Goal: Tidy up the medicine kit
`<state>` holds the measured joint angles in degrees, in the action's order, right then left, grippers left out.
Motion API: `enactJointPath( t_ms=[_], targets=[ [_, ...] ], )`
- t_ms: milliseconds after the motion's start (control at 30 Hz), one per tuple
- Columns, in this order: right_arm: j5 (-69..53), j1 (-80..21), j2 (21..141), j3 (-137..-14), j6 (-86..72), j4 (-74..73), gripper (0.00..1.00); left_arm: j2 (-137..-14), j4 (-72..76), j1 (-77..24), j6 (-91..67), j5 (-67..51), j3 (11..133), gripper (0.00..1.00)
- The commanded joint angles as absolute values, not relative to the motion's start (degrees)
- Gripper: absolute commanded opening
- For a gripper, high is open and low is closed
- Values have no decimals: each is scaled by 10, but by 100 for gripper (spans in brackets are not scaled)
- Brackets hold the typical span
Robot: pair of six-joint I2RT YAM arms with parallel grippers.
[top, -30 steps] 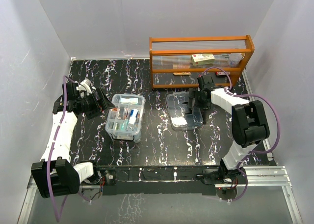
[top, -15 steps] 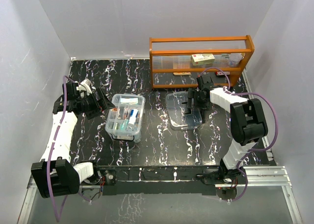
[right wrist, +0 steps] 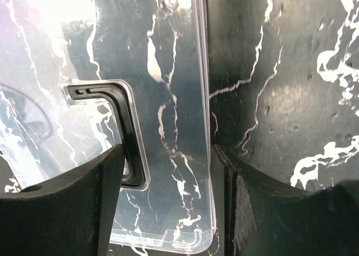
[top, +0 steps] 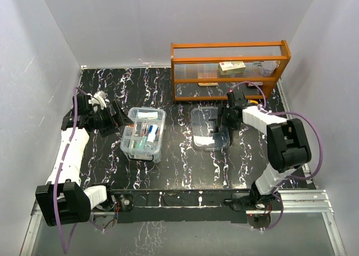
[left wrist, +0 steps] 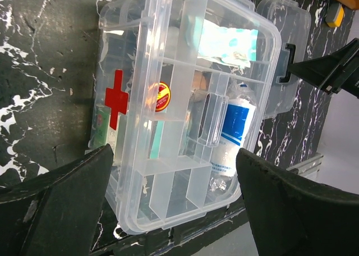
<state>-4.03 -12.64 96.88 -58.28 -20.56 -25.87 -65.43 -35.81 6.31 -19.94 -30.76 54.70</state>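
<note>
Left gripper (left wrist: 175,149) stood open just beside medicine kit box (left wrist: 126,59), left of worktop centre; right gripper (right wrist: 166,149) straddled edge of clear lid (top: 203,137), right of centre, grip undeterminable.

Top camera overlooks the whole table (top: 179,169); left wrist views its box (left wrist: 120,54) closely, right wrist its lid (right wrist: 168,127).

And there's the medicine kit (top: 143,133), a clear box with rounded corners, standing open and upright just left of the middle of the desk (top: 179,160). A red cross (left wrist: 116,99) marks its side wall, the divided insert tray (left wrist: 185,155) sits inside, a blue-labelled bottle (left wrist: 233,132) lies along one side, and a shiny packet (left wrist: 227,42) lies at one end. The clear lid (top: 208,129) with its dark handle (right wrist: 126,132) lies flat right of the desk's middle, well apart from the box.
</note>
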Motion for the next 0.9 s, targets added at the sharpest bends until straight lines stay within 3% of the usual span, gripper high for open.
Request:
enactJointPath(
  t_ms=[0, 500, 867],
  targets=[
    [-41, -128, 907, -527, -236, -239, 52, -640, -354, 52, -194, -338, 535, 90],
    [-74, -128, 759, -403, -330, -180, 52, -646, -309, -5, -201, -448, 505, 89],
    [-93, -128, 685, -420, -341, -220, 54, -667, -296, -39, -204, -439, 505, 88]
  ],
)
